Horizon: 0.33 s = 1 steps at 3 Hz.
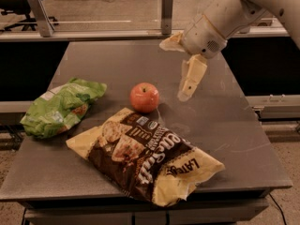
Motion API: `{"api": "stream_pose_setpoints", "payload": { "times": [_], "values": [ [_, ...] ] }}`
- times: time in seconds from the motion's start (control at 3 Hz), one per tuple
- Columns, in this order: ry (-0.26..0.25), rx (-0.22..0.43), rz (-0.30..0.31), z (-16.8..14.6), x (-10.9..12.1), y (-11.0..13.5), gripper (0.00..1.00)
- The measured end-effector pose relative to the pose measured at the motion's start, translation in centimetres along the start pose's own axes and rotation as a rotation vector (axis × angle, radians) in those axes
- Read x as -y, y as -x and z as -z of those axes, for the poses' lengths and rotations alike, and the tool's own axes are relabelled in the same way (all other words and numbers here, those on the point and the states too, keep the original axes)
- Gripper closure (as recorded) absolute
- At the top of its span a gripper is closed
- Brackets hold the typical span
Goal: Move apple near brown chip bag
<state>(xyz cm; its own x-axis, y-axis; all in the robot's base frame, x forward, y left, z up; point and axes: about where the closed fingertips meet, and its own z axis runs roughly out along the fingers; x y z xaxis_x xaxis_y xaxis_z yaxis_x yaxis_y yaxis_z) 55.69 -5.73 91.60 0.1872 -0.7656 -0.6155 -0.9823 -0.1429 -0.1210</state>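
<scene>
Three things lie on the worktop (243, 139): the apple (144, 97), the brown chip bag (145, 158) and a green bag (61, 107). The apple sits with its stem dimple up, just beside the upper edge of the brown chip bag, so close that the two may touch. Judged from that, the placing looks done, since the fruit lies where the task wants it.

The gripper (172, 70) hangs above the worktop, to the right of the apple and apart from it. Its fingers (192, 76) are spread wide and hold nothing; one points down toward the surface, the other sticks out sideways. That pose suits a release more than a grasp.

The green bag lies off to the left, well apart from the apple, and hinders nothing. Between gripper and apple is only bare worktop. The brown chip bag's crumpled top edge is the one thing a low sweep could snag.
</scene>
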Motion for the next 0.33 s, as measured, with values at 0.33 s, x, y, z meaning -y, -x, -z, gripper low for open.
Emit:
{"api": "stream_pose_setpoints", "payload": {
  "times": [0.33],
  "values": [
    [-0.008, 0.003, 0.004, 0.23, 0.22, 0.21, 0.00]
  ]
}}
